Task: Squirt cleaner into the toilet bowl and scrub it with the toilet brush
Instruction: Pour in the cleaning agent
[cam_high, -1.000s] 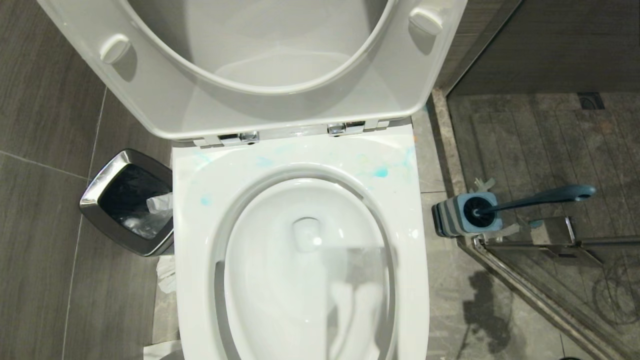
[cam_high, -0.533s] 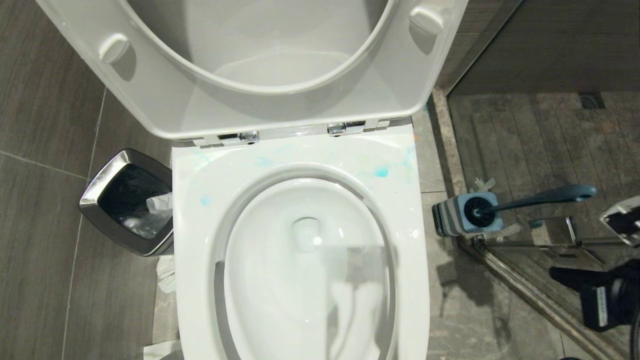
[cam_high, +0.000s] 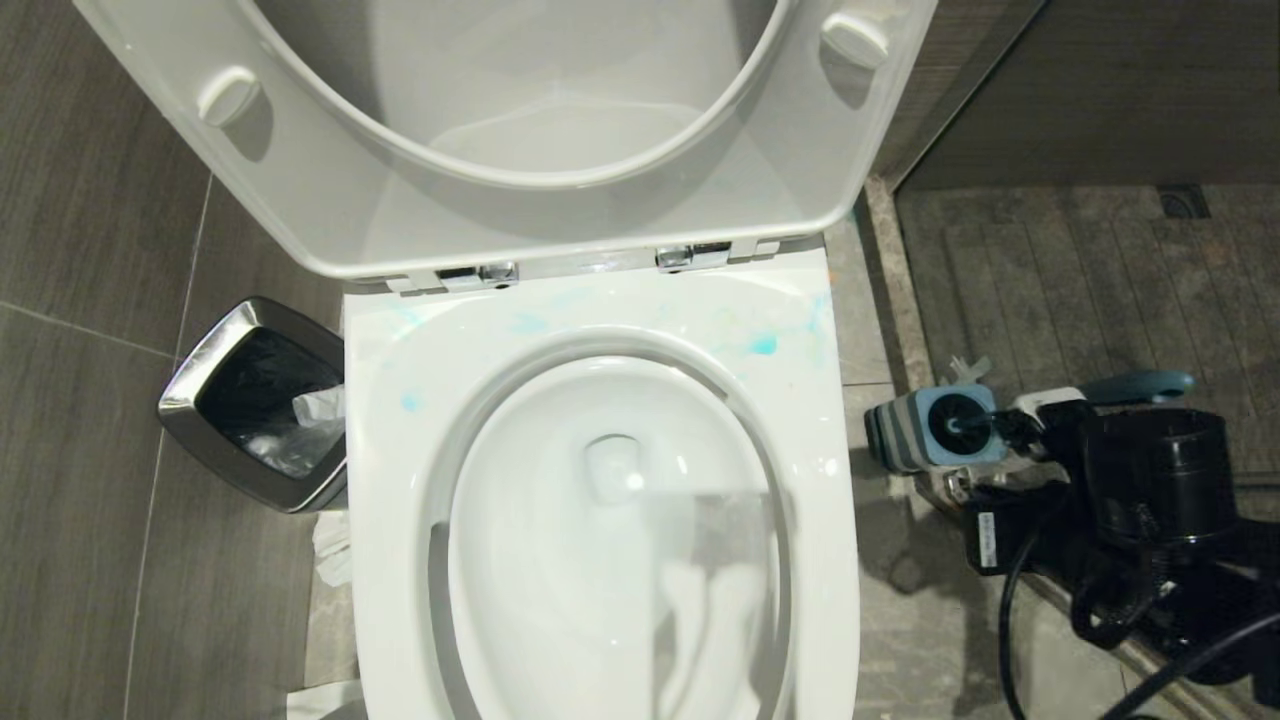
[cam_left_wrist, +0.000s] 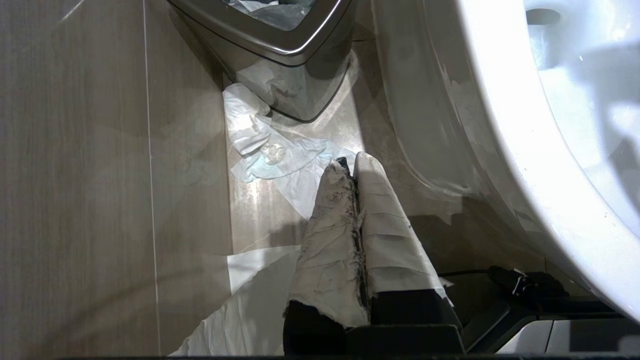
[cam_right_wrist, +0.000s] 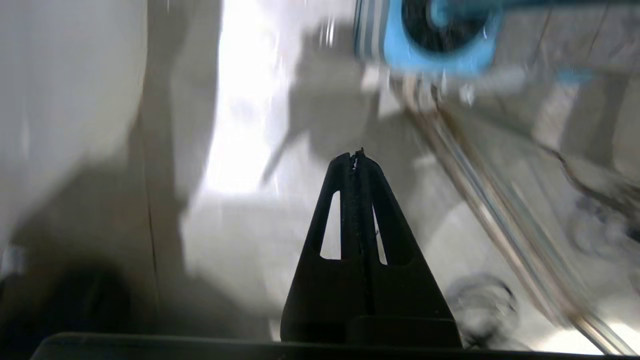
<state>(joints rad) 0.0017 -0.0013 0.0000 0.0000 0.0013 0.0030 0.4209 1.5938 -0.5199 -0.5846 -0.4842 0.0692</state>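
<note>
While the seat stands raised, the right arm reaches in beside the toilet brush.
Bin (cam_high: 250, 400) sits left on the floor; left end effector (cam_left_wrist: 351, 165) hangs clenched and empty just beside the toilet bowl (cam_high: 600, 330); to the right, the toilet brush (cam_high: 1140, 384) stands in its holder (cam_high: 925, 428), right end effector (cam_right_wrist: 356, 156) clenched, empty, near that holder.
</note>
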